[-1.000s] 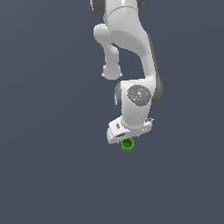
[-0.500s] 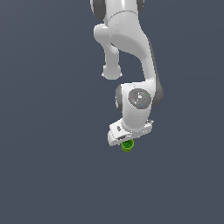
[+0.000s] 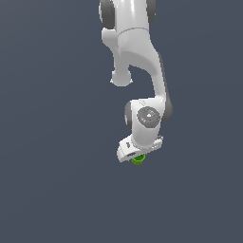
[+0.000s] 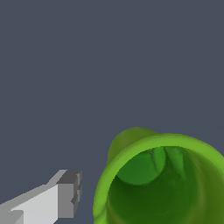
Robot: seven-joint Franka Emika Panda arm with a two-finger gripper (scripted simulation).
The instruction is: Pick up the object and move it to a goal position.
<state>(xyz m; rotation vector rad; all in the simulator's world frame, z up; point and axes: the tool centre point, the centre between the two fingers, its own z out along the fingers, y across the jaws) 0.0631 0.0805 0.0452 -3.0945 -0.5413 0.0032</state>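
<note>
**Green cup under the gripper: position and jaw state**

Where the exterior view is consulted, the white arm (image 3: 137, 57) descends from the top edge of the frame and bends toward the exterior view's right before ending in the wrist housing. The gripper (image 3: 137, 156) hangs below that housing, pointing downward. The green cup (image 3: 138, 160) shows as a small bright patch protruding just beneath the gripper body, directly under it. The surrounding surface (image 3: 47, 190) is a uniform dark blue-grey in both views, with no visible edge or marking.

In the wrist view, the green cup (image 4: 162, 179) fills a large part of the frame. Its hollow top faces the camera, so the thick rim and the darker inner floor are both visible. The cup appears upright, with its opening toward the wrist. A rounded green bulge is visible behind the rim; it is probably part of the cup's outer wall, though the close range makes this uncertain.

One fingertip (image 4: 65, 199) is visible in the wrist view: a white bar ending in a dark grey pad. It stands just beside the cup's outer wall, with a narrow strip of background between pad and rim. The second fingertip is outside the frame.

Jaw state: the visible finger is not in contact with the cup. Whether the jaws are spread wide or partly drawn in cannot be told from either view.
</note>
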